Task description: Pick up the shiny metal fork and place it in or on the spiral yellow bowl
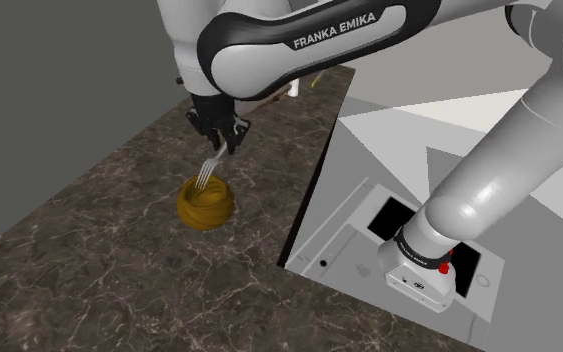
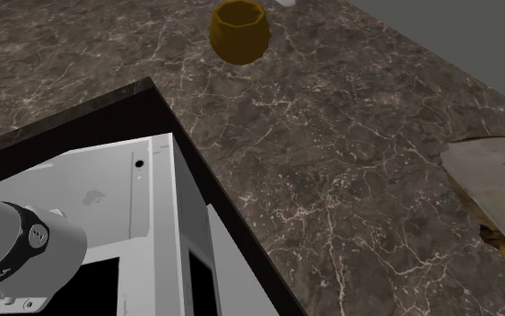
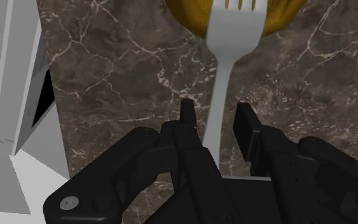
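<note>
the black gripper hangs over the dark stone worktop and points down. its two fingers stand close together. the thin handle of the grey fork runs between them, so the gripper is holding the fork up in the air. the fork's prongs point down, away from the hand. they are up beside the yellow bowl, not yet over its open top. i cannot tell if the tips touch the bowl's rim.

the bowl is round and dark yellow, with ridges going around its side. it stands upright on the worktop, well in from the edge that runs along the white stand, and nothing is inside it.

the white arm bends high over the worktop from the stand. in the second exterior view a flat grey thing lies on the worktop, well apart from the bowl. i cannot tell what it is.
</note>
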